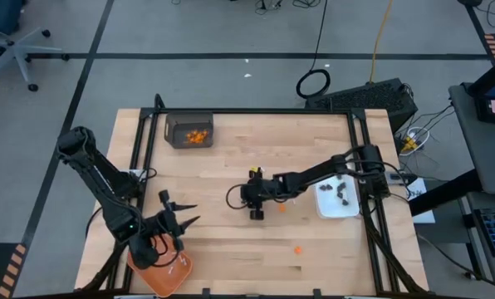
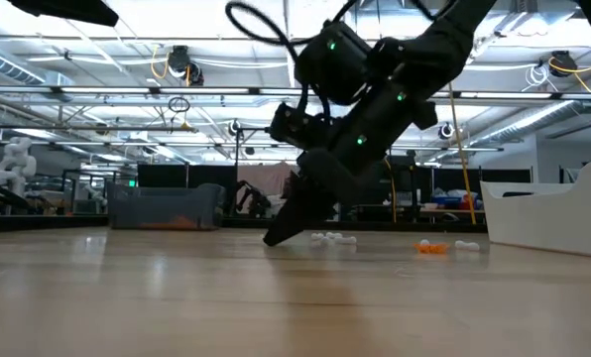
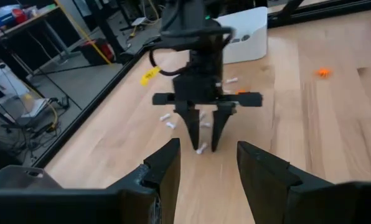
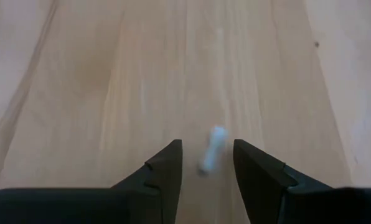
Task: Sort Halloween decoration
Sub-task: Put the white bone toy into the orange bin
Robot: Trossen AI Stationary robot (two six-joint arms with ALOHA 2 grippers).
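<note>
Your right gripper (image 4: 207, 163) is down at the table middle with its fingers parted and a white stick (image 4: 211, 149) lying between the tips. Nothing is gripped yet. In the left wrist view the same stick (image 3: 201, 148) sits at the fingertips, with more white sticks (image 3: 167, 118) loose just beside it.

Risks, as judged from here:
- The stick lies slightly askew in the gap. Closing on it may pinch one end and flick it away.
- The tips look to be at or near the wood. Any further descent may scrape the table.
- Neighbouring sticks are close enough for a sideways drift to scatter them.
- Orange bits (image 1: 298, 248) are still on the table, apart from those in the grey bin (image 1: 188, 133). Dark bits (image 1: 341, 192) lie in the white dish (image 1: 337, 208).

Your left gripper (image 3: 207, 168) waits released over the orange tray (image 1: 160, 276) at the near left corner, holding nothing.
</note>
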